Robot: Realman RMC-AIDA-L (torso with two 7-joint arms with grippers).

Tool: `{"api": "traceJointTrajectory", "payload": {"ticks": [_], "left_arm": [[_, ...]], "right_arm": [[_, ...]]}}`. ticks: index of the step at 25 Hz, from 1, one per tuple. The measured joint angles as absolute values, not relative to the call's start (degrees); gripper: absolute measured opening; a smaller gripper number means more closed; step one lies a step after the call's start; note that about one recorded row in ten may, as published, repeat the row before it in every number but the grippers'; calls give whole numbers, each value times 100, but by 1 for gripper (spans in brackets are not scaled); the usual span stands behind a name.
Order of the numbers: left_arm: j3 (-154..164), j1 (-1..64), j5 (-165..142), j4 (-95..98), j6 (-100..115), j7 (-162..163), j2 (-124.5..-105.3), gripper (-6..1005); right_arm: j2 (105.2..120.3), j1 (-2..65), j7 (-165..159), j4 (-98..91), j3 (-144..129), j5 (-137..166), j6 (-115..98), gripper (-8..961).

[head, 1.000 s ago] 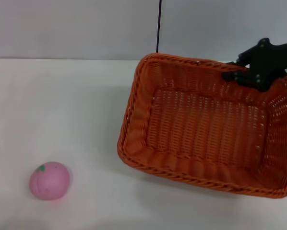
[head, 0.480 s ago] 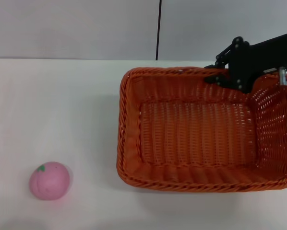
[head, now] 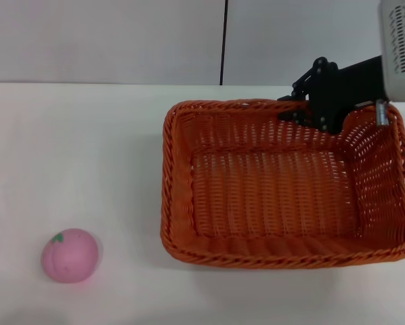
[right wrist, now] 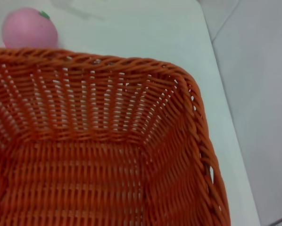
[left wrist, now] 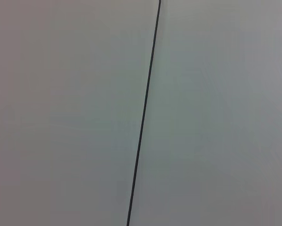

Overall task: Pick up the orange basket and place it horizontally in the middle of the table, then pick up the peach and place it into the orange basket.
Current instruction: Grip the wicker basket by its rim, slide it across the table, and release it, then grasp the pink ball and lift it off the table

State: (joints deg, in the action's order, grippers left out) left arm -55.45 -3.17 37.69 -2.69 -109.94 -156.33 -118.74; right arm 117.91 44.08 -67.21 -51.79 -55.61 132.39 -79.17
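The orange basket (head: 270, 256) is being set down on the white table (head: 87, 149), right of centre, with its long side running left to right and nothing inside. My right gripper (head: 305, 114) reaches in from the right and is shut on the basket's far rim near the back right corner. The pink peach (head: 70, 254) lies on the table at the front left, well apart from the basket. The right wrist view looks down into the basket (right wrist: 98, 141), and the peach (right wrist: 29, 28) shows beyond its rim. My left gripper is out of view.
A grey wall with a dark vertical seam (head: 223, 40) stands behind the table. Bare tabletop lies between the peach and the basket. The left wrist view shows only that wall seam (left wrist: 143, 117).
The basket was tilted and skewed at the right. My right gripper swung it straight, shifted it left, and still holds it, with its long side across the table. The peach has not moved.
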Motion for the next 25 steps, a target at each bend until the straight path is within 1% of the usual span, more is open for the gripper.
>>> {"api": "traceJointTrajectory", "payload": {"ticks": [4, 8, 11, 14, 17, 19, 23, 25], "left_arm": [[-5500, -320, 3762, -264, -10996, -15628, -11874, 827], [-5442, -329, 3761, -234, -10996, -15602, -11872, 827], [-5343, -363, 3760, -208, -10996, -15383, -11830, 827], [-5304, -361, 3764, -73, -11039, -15073, -11802, 827], [-5015, -220, 3762, 498, -11333, -14704, -11759, 827], [-4671, -85, 3760, 1012, -11550, -14473, -11731, 827], [-4002, 122, 3764, 1649, -11680, -14043, -11687, 827], [-3003, 358, 3761, 2173, -11592, -13600, -11664, 827]], "right_arm": [[11865, 4353, -6720, -5206, -5672, 13235, -7621, 160], [11895, 4302, -6730, -5321, -5734, 13149, -7598, 179], [11900, 4224, -6735, -5372, -5739, 12902, -7588, 194], [11901, 4000, -6713, -5536, -5736, 12442, -7542, 393], [11900, 3536, -6699, -5899, -5732, 11532, -7541, 466], [11900, 3113, -6681, -6120, -5733, 10687, -7565, 515], [11900, 2216, -6666, -6355, -5740, 8719, -7765, 519], [11901, 1778, -6646, -6280, -5740, 7841, -7981, 521]]}}
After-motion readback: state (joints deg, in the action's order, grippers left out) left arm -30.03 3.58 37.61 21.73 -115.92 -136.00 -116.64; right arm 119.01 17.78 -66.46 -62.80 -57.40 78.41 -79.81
